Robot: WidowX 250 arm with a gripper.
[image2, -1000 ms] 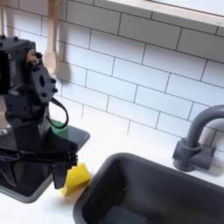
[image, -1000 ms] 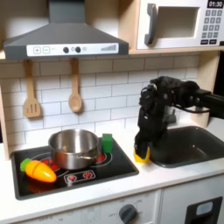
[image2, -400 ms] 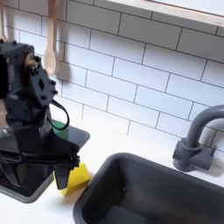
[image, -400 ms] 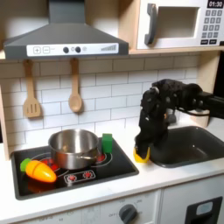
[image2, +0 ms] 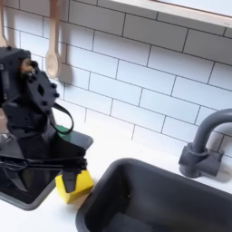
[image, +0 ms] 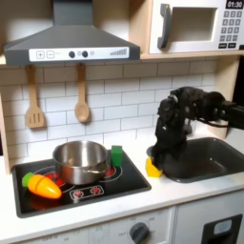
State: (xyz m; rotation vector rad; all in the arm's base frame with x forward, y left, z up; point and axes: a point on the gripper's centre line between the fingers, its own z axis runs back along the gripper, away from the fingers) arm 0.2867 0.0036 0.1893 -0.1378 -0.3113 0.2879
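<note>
Countertop of pale white plastic (image: pixel 191 195) runs across the lower part of the first exterior view, beneath a white-tiled wall; on it, at the lower left of that frame, lies the black two-burner toy stovetop (image: pixel 114 186), and at the right the dark rectangular sink basin (image: pixel 214 157), which in the second exterior view fills the lower right (image2: pixel 154 195) with a grey curved faucet (image2: pixel 204 145) at its far edge; a grey range hood (image: pixel 67 43) hangs at the upper left of the first exterior view and a white microwave (image: pixel 191 24) sits at the upper right; the black robot arm reaches in from the right edge of the first exterior view, its gripper (image: pixel 157 162) pointing down at the strip of counter between stove and sink; in the second exterior view the gripper (image2: pixel 71 174) stands at the left, low over the counter; a round silver metal pot (image: pixel 81 160) rests on the stove, a green block (image: pixel 116 155) just to the right of it; two wooden utensils (image: pixel 82 95) hang on the wall; an orange-and-yellow toy vegetable (image: pixel 42 185) lies at the stove's front left corner; the yellow wedge-shaped block (image2: pixel 76 185) sits on the counter beside the sink's left rim, seen also in the first exterior view (image: pixel 152 168), right at the fingertips; whether the claw grips it or merely touches it I cannot tell.
</note>
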